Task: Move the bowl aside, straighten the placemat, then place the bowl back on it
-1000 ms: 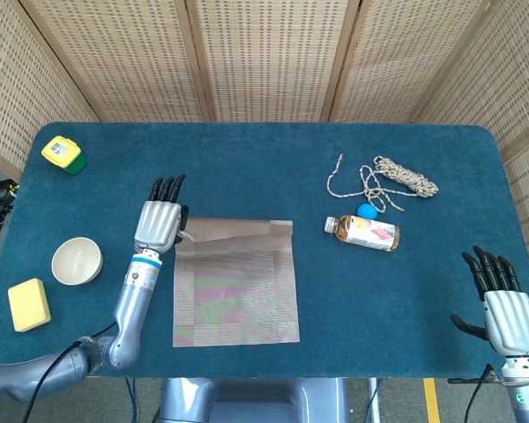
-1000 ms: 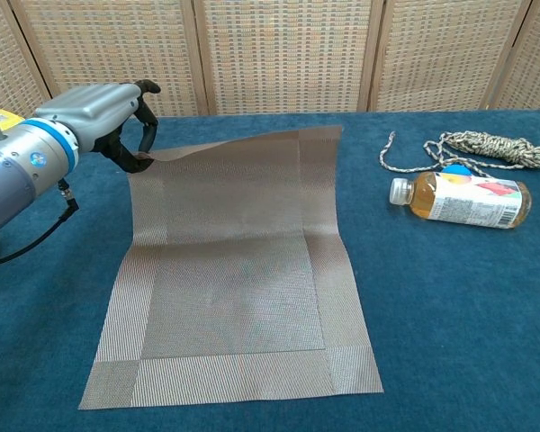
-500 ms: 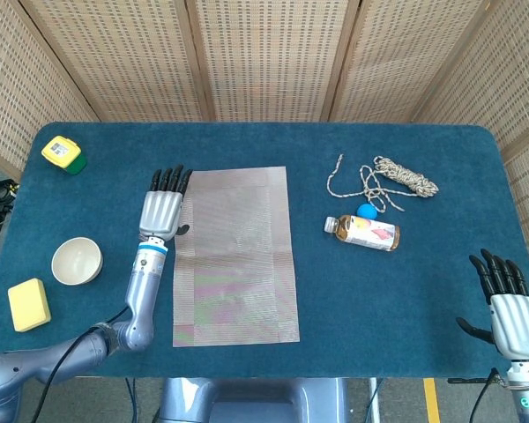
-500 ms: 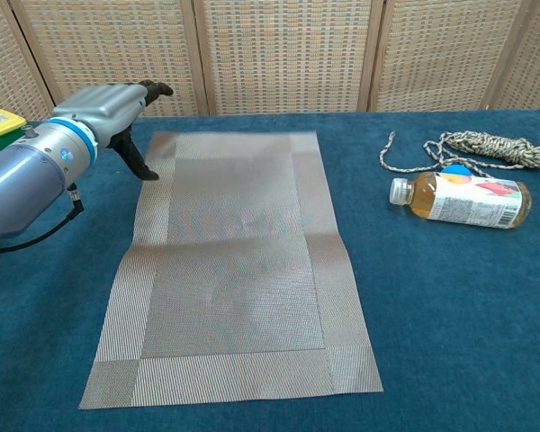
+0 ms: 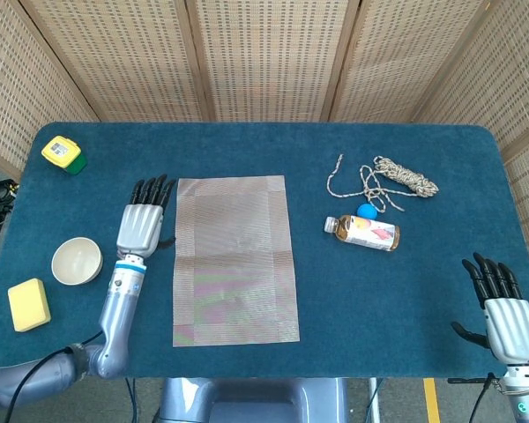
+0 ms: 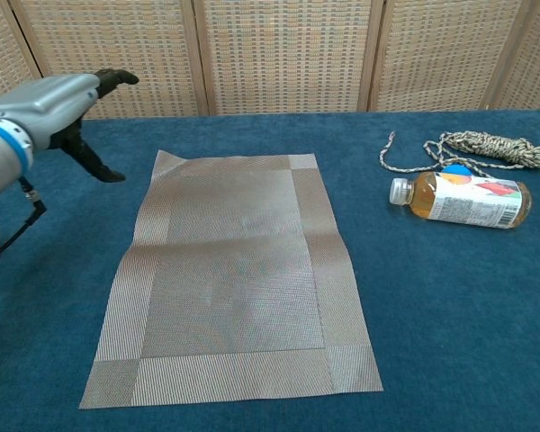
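While the left hand (image 5: 139, 231) hovered open and empty, the bowl (image 5: 76, 261) sat just left of it, farther away than the mat (image 5: 234, 258).

There was one placemat (image 5: 234, 258), one bowl (image 5: 76, 260), one bottle (image 5: 363, 232), one rope (image 5: 397, 178), one yellow sponge (image 5: 28, 304), one small green tub with a yellow lid, and two hands (image 5: 141, 227) (image 5: 506, 317).
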